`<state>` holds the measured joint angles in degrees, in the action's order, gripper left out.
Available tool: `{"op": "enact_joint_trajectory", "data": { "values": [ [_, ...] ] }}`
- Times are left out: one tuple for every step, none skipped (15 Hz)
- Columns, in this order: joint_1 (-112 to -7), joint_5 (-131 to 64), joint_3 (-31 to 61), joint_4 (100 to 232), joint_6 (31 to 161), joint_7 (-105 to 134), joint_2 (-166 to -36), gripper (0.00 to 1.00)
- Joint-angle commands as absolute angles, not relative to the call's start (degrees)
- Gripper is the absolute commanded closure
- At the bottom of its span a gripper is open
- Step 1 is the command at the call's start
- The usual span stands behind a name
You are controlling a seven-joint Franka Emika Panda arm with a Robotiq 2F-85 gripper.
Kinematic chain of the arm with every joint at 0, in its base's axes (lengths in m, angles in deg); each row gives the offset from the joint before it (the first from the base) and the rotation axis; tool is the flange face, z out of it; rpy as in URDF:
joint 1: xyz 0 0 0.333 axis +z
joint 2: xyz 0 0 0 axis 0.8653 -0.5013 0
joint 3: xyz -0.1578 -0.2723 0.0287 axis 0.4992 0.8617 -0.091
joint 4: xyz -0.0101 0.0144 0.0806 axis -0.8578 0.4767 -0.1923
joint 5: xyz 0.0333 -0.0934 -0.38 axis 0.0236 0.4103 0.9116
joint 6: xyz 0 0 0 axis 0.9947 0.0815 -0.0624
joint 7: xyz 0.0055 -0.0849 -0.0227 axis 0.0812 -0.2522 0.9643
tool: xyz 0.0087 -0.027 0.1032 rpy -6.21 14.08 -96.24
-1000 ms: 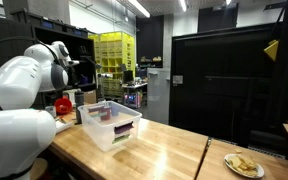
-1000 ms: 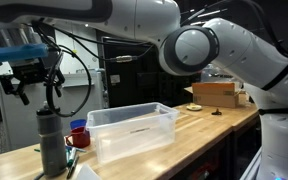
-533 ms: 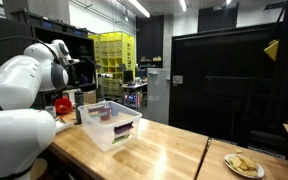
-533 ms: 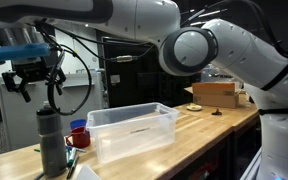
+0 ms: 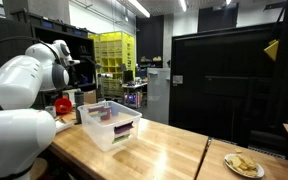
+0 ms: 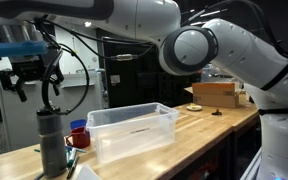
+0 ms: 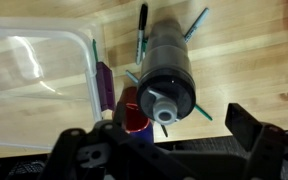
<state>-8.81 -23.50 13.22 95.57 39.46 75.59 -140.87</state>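
My gripper (image 6: 36, 93) hangs open just above a tall dark grey bottle (image 6: 50, 140) that stands upright on the wooden table. In the wrist view the bottle (image 7: 166, 70) is seen from above, its grey spout between my two fingers (image 7: 246, 124), which do not touch it. A red cup (image 7: 134, 120) stands right beside the bottle, also seen as the red cup (image 6: 79, 135) in an exterior view. A clear plastic bin (image 6: 134, 130) sits next to them; a purple item (image 7: 104, 85) lies beside the bin. Nothing is held.
Several markers lie on the table by the bottle, among them a black one (image 7: 142, 18) and a green one (image 7: 196, 22). A cardboard box (image 6: 216, 93) and a plate of food (image 5: 244, 165) sit at the table's other end.
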Motion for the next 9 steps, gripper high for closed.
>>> {"op": "enact_joint_trajectory", "data": {
  "values": [
    [-9.93,-26.27,12.84,90.64,37.74,76.06,-144.22,0.0],
    [-10.15,-26.57,12.84,90.56,37.59,75.94,-144.45,0.0],
    [-10.32,-26.98,12.89,92.13,38.18,76.19,-143.74,0.0],
    [-10.44,-27.23,12.94,95.02,39.43,76.41,-142.41,0.0],
    [-10.57,-27.39,12.96,95.08,39.46,76.39,-142.55,0.0],
    [-10.67,-27.53,12.93,94.3,39.0,76.32,-143.13,0.0],
    [-10.72,-27.61,12.94,94.23,38.92,76.23,-143.31,0.0],
    [-10.83,-27.67,12.94,94.21,38.94,76.18,-143.45,0.0],
    [-10.95,-27.75,12.9,94.24,38.86,76.1,-143.53,0.0]
  ]
}}
